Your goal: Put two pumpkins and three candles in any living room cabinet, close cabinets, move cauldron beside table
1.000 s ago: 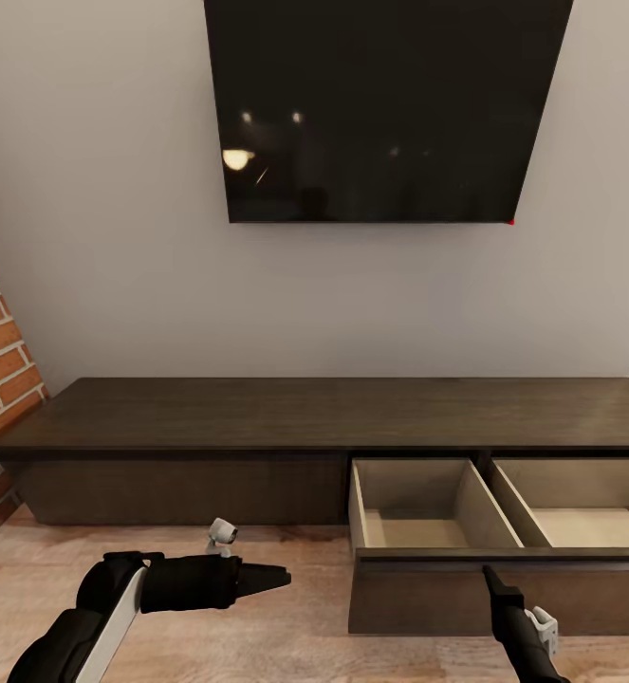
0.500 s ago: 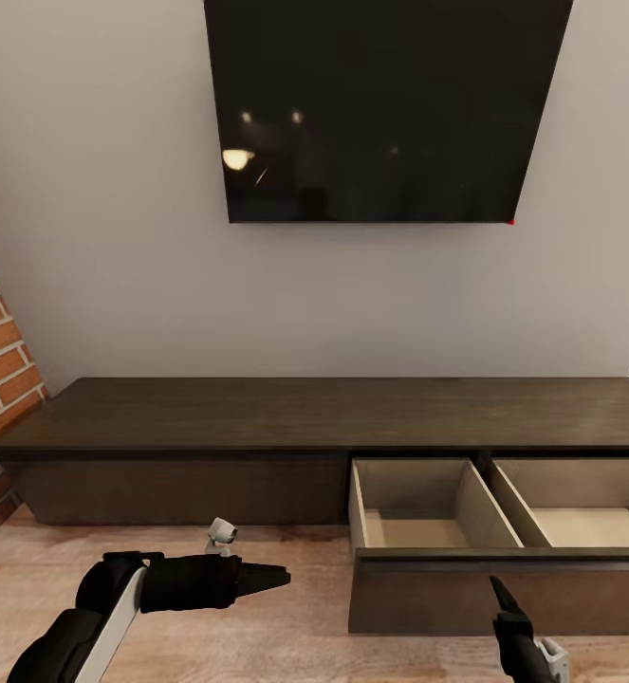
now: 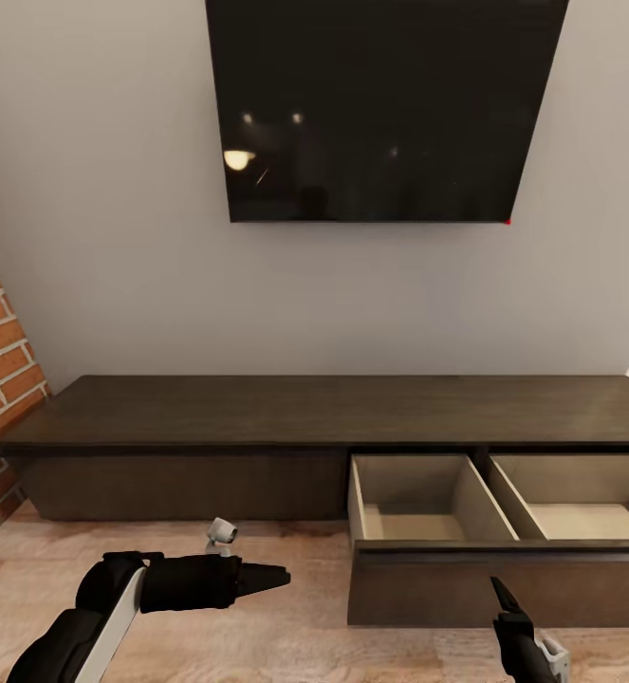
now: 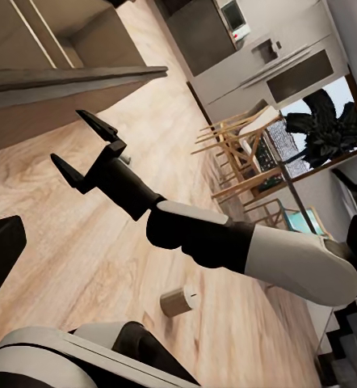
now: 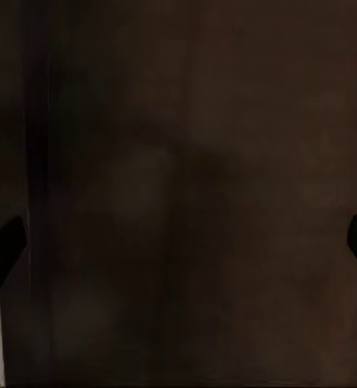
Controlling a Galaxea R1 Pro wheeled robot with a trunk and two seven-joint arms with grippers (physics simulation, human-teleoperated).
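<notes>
Wood floor point(image 3: 286, 645); cabinet point(image 3: 333, 413) drawer point(image 3: 504, 579) open; right jaws spread, left jaws unclear.

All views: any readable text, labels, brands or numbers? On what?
None readable.
TV: blank black screen, light reflections and a small red dot at its lower right corner, no logo legible.
Cabinet: plain dark wood, no markings.
Candle on the floor: unmarked.
Kitchen appliance in the left wrist view: too small to tell.

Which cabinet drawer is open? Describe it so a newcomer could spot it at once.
Under the wall TV runs a long dark cabinet on the floor. Its right-hand drawer is pulled out, showing two pale, empty compartments; the left front is flush and closed.
</notes>
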